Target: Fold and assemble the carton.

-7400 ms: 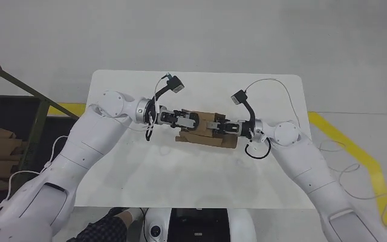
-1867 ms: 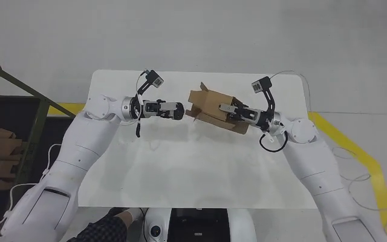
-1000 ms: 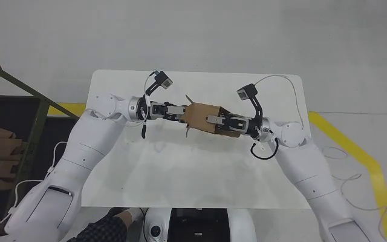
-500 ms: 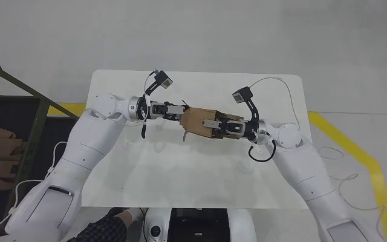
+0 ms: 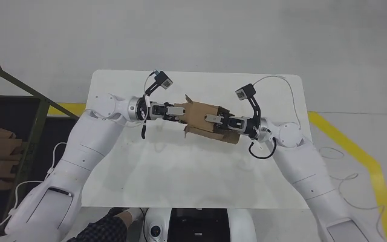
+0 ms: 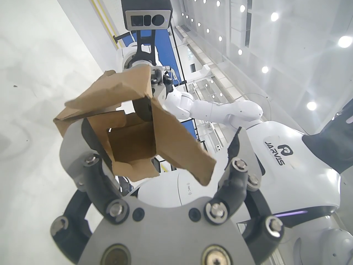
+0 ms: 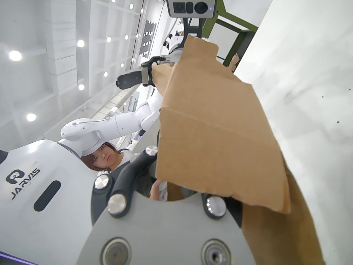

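A brown cardboard carton (image 5: 202,116) hangs half-formed over the middle of the white table (image 5: 127,175), held by my right gripper alone. My right gripper (image 5: 216,123) is shut on its right-hand wall; the left wrist view shows that gripper (image 6: 159,80) clamped on the carton's far edge. In the right wrist view a carton panel (image 7: 215,128) hides the fingers. My left gripper (image 5: 176,112) is open at the carton's left, open end. Its two fingertips (image 6: 82,150) stand wide apart around the loose flaps (image 6: 179,142), and the hollow inside (image 6: 132,139) faces that camera.
The table has bare room in front of and behind the carton. A green metal frame (image 5: 27,94) stands beyond the table's left edge. A yellow floor line (image 5: 347,142) runs off to the right. Thin white cables (image 5: 287,91) trail from the right arm.
Over the last half second the right arm has shifted the carton slightly toward the table's far side, and a flap now sticks up at its left end. The left arm has barely moved.
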Available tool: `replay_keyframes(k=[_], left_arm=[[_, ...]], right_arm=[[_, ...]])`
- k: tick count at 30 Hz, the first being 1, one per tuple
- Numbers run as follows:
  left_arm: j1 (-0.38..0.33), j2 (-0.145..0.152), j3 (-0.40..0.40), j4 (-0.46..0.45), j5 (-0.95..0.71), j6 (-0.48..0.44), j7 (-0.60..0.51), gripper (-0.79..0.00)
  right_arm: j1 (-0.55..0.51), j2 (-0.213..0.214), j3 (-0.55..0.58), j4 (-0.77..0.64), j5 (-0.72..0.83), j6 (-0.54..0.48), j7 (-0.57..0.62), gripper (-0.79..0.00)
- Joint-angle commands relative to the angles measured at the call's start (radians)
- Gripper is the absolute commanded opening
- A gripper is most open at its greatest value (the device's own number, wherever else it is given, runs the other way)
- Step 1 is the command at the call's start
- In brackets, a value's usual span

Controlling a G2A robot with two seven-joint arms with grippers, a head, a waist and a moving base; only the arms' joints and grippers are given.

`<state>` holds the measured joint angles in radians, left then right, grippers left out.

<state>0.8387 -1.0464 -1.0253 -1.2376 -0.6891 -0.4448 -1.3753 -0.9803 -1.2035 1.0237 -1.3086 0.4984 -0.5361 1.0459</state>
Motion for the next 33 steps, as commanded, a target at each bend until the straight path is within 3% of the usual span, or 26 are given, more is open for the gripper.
replay_keyframes(k=[1, 33], left_arm=[[0.003, 0.0, 0.0, -0.002, 0.0, 0.002, -0.002, 0.0], [0.062, 0.004, -0.012, -0.045, -0.005, 0.036, -0.036, 0.0]], right_arm=[[0.0, 0.001, 0.006, 0.0, 0.002, -0.001, -0.002, -0.785], [0.008, 0.0, 0.053, 0.045, -0.004, -0.011, -0.058, -0.785]])
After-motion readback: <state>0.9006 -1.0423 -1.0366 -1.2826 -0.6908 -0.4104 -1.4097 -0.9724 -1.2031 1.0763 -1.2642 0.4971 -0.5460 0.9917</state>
